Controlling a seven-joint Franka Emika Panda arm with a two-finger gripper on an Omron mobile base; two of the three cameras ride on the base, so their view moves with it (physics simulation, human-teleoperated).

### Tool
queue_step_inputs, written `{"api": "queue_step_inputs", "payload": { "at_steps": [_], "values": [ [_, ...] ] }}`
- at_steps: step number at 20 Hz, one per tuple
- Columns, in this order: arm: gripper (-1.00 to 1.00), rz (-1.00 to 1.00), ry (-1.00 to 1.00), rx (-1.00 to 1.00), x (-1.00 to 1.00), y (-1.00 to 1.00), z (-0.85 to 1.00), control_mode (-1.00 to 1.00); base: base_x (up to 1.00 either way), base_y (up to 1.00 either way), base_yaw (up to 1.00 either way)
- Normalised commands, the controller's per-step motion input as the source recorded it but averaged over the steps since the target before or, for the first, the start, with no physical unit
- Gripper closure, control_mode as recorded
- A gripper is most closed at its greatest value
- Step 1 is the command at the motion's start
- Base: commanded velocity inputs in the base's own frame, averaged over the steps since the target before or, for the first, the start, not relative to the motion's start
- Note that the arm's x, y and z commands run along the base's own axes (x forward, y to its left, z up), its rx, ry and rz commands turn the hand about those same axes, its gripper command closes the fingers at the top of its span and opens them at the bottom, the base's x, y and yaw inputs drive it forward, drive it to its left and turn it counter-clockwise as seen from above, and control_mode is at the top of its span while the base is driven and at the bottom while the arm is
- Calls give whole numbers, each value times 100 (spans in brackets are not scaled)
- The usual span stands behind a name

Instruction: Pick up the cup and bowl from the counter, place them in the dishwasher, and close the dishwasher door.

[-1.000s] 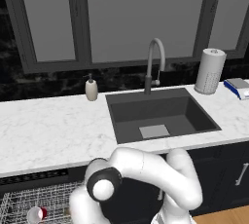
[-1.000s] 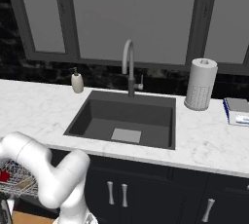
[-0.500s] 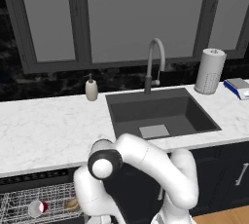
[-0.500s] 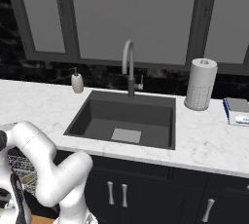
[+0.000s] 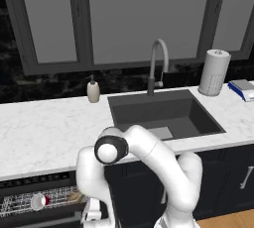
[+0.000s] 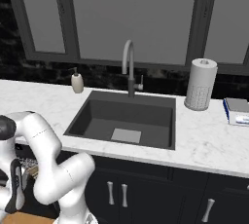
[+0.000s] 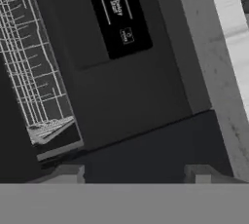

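From the left base view, the white arm folds down below the front edge of the white marble counter, its jaws low beside the dishwasher's white wire rack, where the small red cup lies. From the right base view, the forearm hangs beside that rack. In the hand view, the jaws stand apart, holding nothing, in front of the dark cabinet beside the dishwasher.

The long white marble-patterned counter with grey veins has a dark sink cut into it. On it stand a small beige soap dispenser near the back wall, a tall white paper towel roll right of the sink, and a blue-and-white flat box at the far right.
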Motion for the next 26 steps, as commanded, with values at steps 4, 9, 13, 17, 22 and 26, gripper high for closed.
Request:
{"api": "queue_step_inputs", "payload": {
  "at_steps": [4, 9, 13, 17, 22, 26],
  "values": [
    [-100, -45, -4, -16, 100, 4, -31, -100, 0, 0, 0],
    [-100, -37, -9, -12, 100, 7, -23, -100, 0, 0, 0],
    [-100, -25, -16, -7, 90, 6, -21, -100, 0, 0, 0],
    [-100, -25, -24, -3, 84, 1, -16, -100, 0, 0, 0],
    [-100, -9, -18, 0, 43, 6, -9, -100, 0, 0, 0],
    [-100, 0, -6, 0, 12, 0, -6, -100, 0, 0, 0]
  ]
}}
